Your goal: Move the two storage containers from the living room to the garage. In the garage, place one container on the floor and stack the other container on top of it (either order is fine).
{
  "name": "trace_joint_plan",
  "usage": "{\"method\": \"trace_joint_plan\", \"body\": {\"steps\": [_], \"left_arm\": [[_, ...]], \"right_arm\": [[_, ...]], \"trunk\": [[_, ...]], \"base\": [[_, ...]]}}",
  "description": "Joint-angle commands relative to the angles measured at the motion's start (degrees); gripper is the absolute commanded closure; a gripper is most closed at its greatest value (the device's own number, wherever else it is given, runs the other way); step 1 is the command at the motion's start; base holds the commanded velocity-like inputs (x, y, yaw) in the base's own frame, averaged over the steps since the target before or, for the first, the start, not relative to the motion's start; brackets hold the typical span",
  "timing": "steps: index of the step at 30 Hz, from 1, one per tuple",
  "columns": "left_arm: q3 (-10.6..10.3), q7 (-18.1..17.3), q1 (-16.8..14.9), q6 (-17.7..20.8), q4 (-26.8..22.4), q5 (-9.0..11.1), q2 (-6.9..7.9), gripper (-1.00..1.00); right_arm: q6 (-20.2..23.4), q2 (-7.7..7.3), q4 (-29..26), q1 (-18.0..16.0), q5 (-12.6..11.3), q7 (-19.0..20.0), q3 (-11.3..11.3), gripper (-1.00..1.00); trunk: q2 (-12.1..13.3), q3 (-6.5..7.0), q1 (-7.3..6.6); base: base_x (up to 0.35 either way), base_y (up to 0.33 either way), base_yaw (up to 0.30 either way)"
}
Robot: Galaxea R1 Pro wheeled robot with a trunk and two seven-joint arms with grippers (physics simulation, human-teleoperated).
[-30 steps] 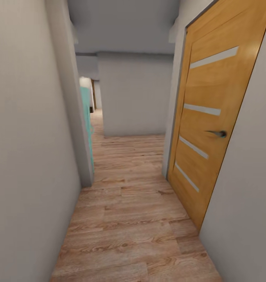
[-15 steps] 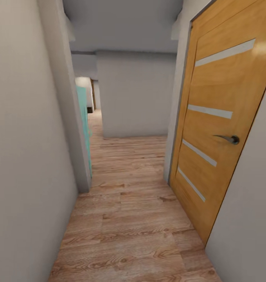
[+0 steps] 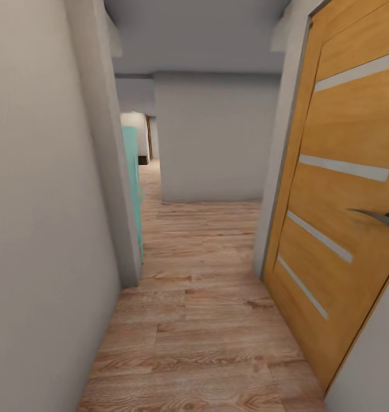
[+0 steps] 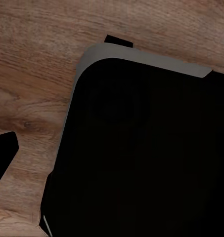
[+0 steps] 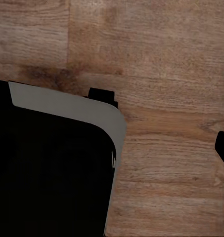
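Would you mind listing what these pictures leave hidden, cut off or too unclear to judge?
- Head view: the wooden door runs off the right edge, cutting its handle short.
- Head view: the turquoise panel is mostly hidden behind the left wall's corner; what it is stays unclear.
- Head view: the far opening is too small to read.
- Wrist views: a dark robot body covers much of the wood floor; the state of the fingers cannot be told.

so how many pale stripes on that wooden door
4 on the orange-brown wooden door at the hallway's right in the head view: one near the top, one above the handle, two below. The door's top is cut off, so more may be hidden.
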Motion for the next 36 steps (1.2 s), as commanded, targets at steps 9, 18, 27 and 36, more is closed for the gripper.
{"method": "trace_joint_plan", "body": {"steps": [9,18,27,36], "left_arm": [[0.0,0.16,-0.02,-0.3,0.05,0.25,-0.02,-1.0],[0.01,0.16,-0.02,-0.25,0.08,0.25,-0.02,-1.0],[0.0,0.16,-0.02,-0.32,0.16,0.21,-0.02,-1.0],[0.0,0.16,-0.02,-0.33,0.16,0.17,-0.02,-1.0]], "right_arm": [[-0.43,-0.36,0.14,-0.06,0.11,0.16,0.25,-1.0],[-0.42,-0.48,0.14,-0.05,0.36,0.16,0.37,-1.0],[-0.58,-0.48,0.13,-0.04,0.49,0.16,0.47,-1.0],[-0.58,-0.4,0.07,-0.04,0.59,0.16,0.57,-1.0]], "trunk": [[-0.03,-0.09,0.03],[-0.03,-0.1,0.03],[-0.03,-0.1,0.03],[-0.03,-0.1,0.03]], "base": [[0.321,0.0,0.073],[0.321,0.0,0.002],[0.321,0.0,0.0],[0.321,0.0,0.0]]}}
